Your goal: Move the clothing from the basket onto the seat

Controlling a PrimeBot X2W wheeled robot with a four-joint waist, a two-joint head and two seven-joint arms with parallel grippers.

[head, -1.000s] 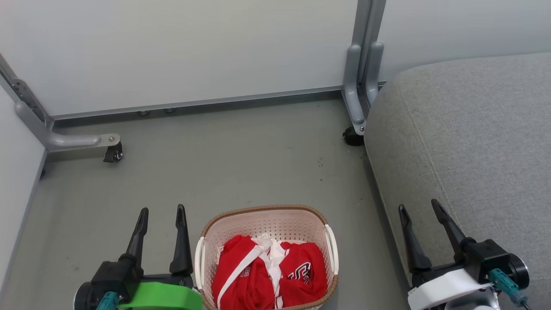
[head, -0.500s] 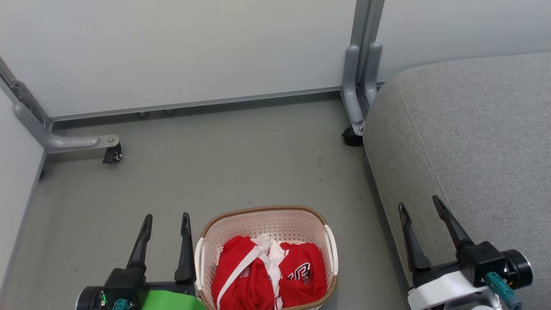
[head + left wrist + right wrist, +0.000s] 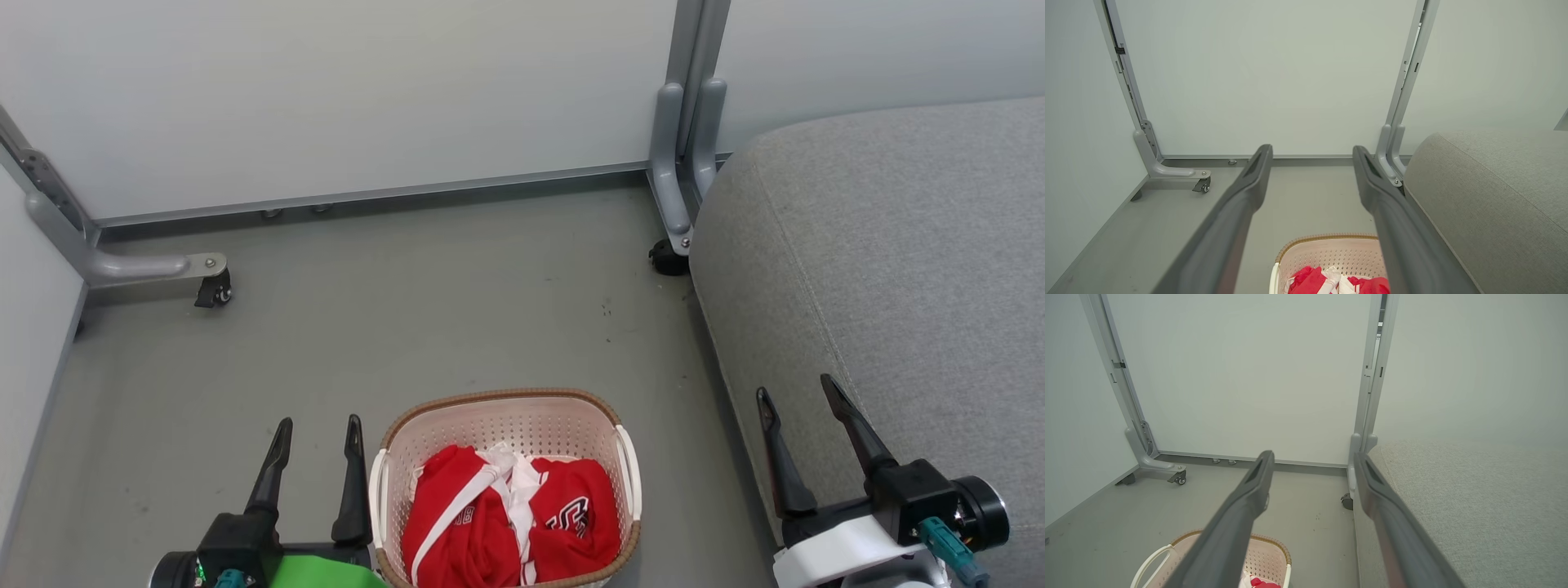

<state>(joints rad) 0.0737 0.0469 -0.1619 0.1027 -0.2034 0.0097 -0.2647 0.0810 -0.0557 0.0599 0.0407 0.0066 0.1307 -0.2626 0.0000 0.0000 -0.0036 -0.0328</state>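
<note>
**Both hands spread and empty, laundry lying in the basket**

In the head view the basket (image 3: 498, 398) sits on the grey floor (image 3: 424, 310) at the bottom centre of the frame. The red clothing (image 3: 490, 523), with white stripes and a lettered logo, is heaped inside it below the brown rim. The seat (image 3: 898, 245) fills the right side of the frame, apart from the basket, with a strip of floor between them.

The left hand (image 3: 318, 420) hangs at the lower left, its nearer finger just beside the basket's white handle (image 3: 377, 490). The right hand (image 3: 793, 385) is at the lower right, over the seat's front edge. Each has its two fingers apart, with nothing between them.

Pale partition panels (image 3: 326, 98) close off the top of the frame. A metal post (image 3: 686, 122) with a castor (image 3: 665, 257) stands against the seat's far corner, and a castor foot (image 3: 214, 287) juts out at the mid left. Nothing lies between the basket and the seat.

The left wrist view looks over the basket's far rim, with the clothing at the bottom edge. The right wrist view shows much more of the seat's top and just a sliver of red at the bottom edge.
</note>
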